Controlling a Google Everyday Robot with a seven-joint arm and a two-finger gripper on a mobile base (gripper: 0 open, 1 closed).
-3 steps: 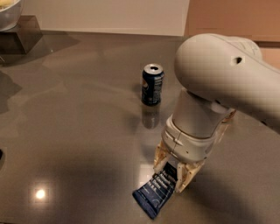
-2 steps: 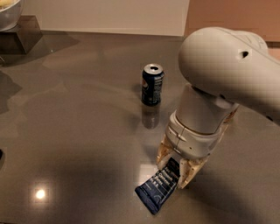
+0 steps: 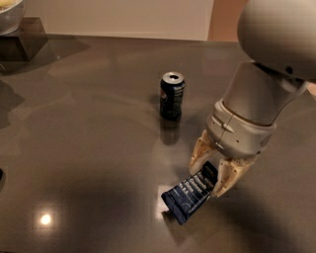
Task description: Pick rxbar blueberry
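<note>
Table (image 3: 89, 148): dark, glossy surface, with a spot of light glare toward the near left corner. One dark blue soda can (image 3: 172, 95) stood upright at mid-table. A pale bowl (image 3: 9, 12) sat on a dark block (image 3: 22, 42) at the far left corner. The tool (image 3: 205, 182) hung by the near edge, right of centre, apart from the can.

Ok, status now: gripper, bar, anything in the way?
Gripper low over table, fingers shut on rxbar blueberry. Bar tilted, one end pinched. Soda can upright behind, apart.

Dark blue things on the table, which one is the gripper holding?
The rxbar blueberry, the flat wrapper with white text, tilted between the gripper's fingers. The soda can stands upright, well apart.
</note>
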